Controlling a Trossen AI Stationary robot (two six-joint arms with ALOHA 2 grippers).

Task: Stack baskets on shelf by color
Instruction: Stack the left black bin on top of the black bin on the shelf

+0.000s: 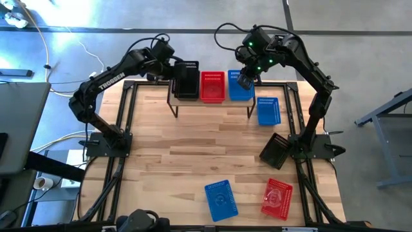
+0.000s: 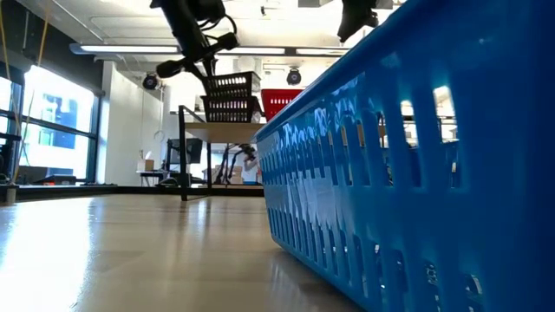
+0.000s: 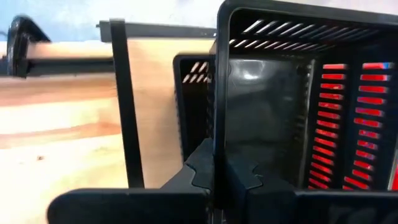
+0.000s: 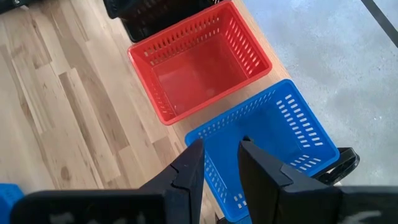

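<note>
The shelf (image 1: 212,102) stands at the table's far edge. On its plank sit a black basket (image 1: 187,90), a red basket (image 1: 213,86) and a blue basket (image 1: 238,90), side by side. My left gripper (image 1: 175,72) is shut on a second black basket (image 3: 280,106) just above the first black basket (image 3: 189,93). My right gripper (image 4: 221,165) hovers open over the blue basket (image 4: 273,137). Four more baskets lie on the table. My left gripper pinches the upper black basket's long left wall at the rim (image 3: 219,134), one finger inside and one outside. It comes in from the table's left, slanting downward. In the low view the basket (image 2: 230,85) sits roughly level, its bottom at the lower basket's rim (image 2: 232,102).
On the tabletop are a blue basket (image 1: 268,111) right of the shelf, a tilted black basket (image 1: 275,151) by the right arm's base, and a blue basket (image 1: 221,200) and red basket (image 1: 277,198) near the near edge. The middle of the table (image 1: 193,148) is bare wood.
</note>
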